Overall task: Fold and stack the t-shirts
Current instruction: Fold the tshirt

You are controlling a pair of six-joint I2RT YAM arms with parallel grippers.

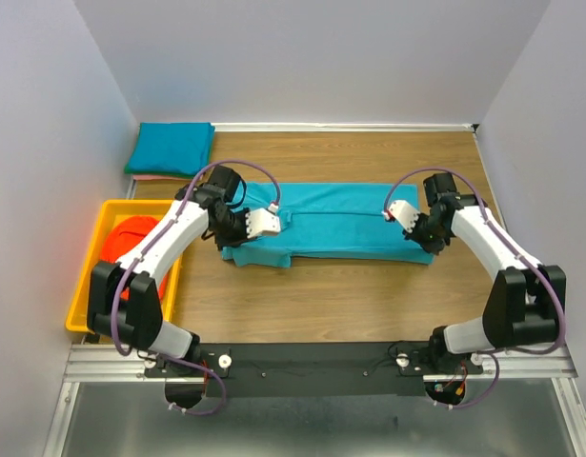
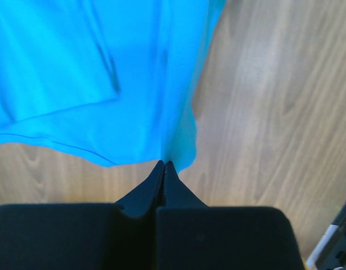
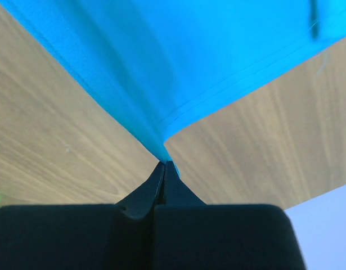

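Observation:
A teal-blue t-shirt (image 1: pixel 331 224) lies across the middle of the wooden table as a long folded band. My left gripper (image 1: pixel 232 243) is shut on its near left corner. In the left wrist view the closed jaws (image 2: pixel 163 164) pinch the edge of the cloth (image 2: pixel 105 84). My right gripper (image 1: pixel 428 248) is shut on the near right corner. In the right wrist view the closed jaws (image 3: pixel 164 163) hold a drawn-up point of the cloth (image 3: pixel 189 56). A folded teal-blue t-shirt (image 1: pixel 171 148) lies at the back left. An orange-red t-shirt (image 1: pixel 131 243) lies in the tray.
A yellow plastic tray (image 1: pixel 88 286) stands at the left edge of the table beside the left arm. White walls close in the back and both sides. Bare wood (image 1: pixel 350 300) shows between the spread shirt and the arm bases.

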